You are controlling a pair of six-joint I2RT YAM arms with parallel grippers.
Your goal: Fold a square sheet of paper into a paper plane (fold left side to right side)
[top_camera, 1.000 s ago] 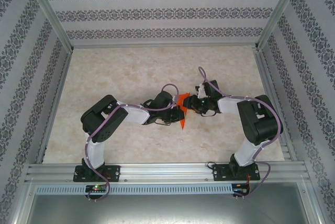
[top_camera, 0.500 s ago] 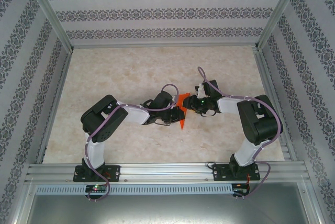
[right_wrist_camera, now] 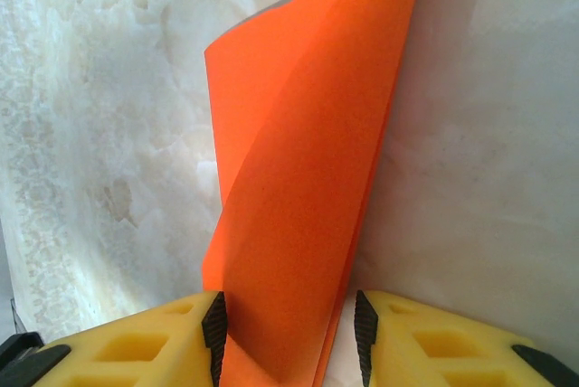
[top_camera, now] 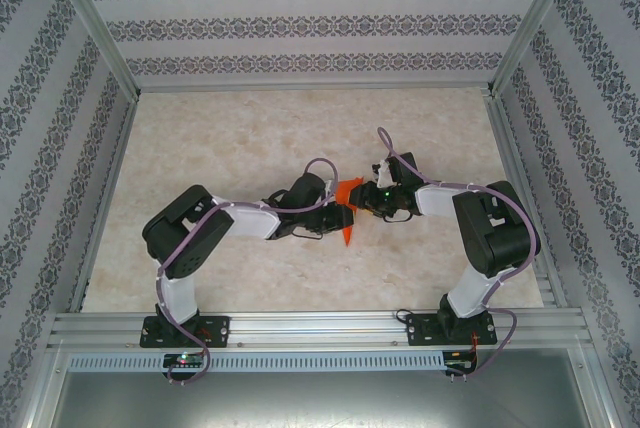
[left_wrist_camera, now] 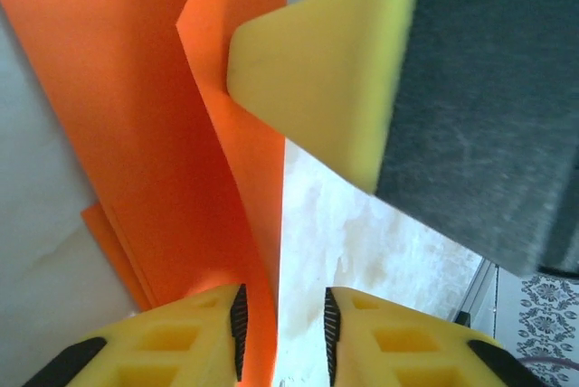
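The square sheet of paper [top_camera: 347, 191] is bright orange-red and folded into layers. It lies mid-table between both grippers. In the left wrist view the paper [left_wrist_camera: 136, 116] rises on the left, and one upright flap edge runs down between my left gripper's [left_wrist_camera: 282, 301] parted jaws, close to the left pad. One yellow finger [left_wrist_camera: 308, 70] of the right gripper presses near that flap from the upper right. In the right wrist view a curled flap of paper [right_wrist_camera: 298, 179] lies between my right gripper's [right_wrist_camera: 289, 310] spread jaws, against the left pad and short of the right one. From above, the left gripper [top_camera: 338, 214] and right gripper [top_camera: 368, 198] almost meet.
The marble-look table top [top_camera: 250, 138] stretches wide behind and to both sides of the grippers. Aluminium rails [top_camera: 320, 326] edge it at the front, and patterned walls [top_camera: 320, 23] close it in at the back and sides.
My left gripper's jaws have parted and let go of the paper. The left arm's elbow has swung lower and to the left. The right gripper has stayed put.
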